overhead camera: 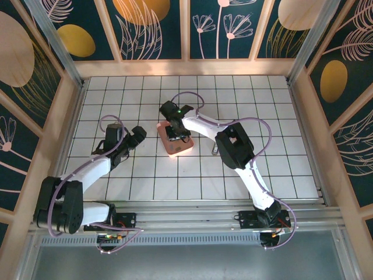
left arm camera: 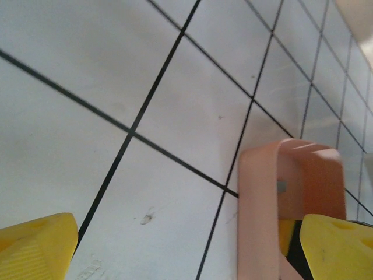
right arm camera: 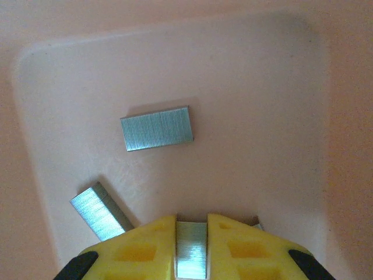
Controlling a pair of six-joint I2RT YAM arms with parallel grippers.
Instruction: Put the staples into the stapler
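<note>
The right fingers [right arm camera: 140, 248] pinch a staple strip [right arm camera: 191, 254] in the tray [right arm camera: 280, 87]; two more strips [right arm camera: 156, 128] lie just ahead. The left fingers [left arm camera: 35, 248] stand wide above the tabletop [left arm camera: 87, 87].

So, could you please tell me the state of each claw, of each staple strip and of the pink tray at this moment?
Pink tray: upright, holding the strips.
Left claw: wide open, empty.
Right claw: closed on one staple strip, inside the tray.
Second staple strip: loose, flat on the tray floor.
Third staple strip: loose on the floor, by the wall.
</note>
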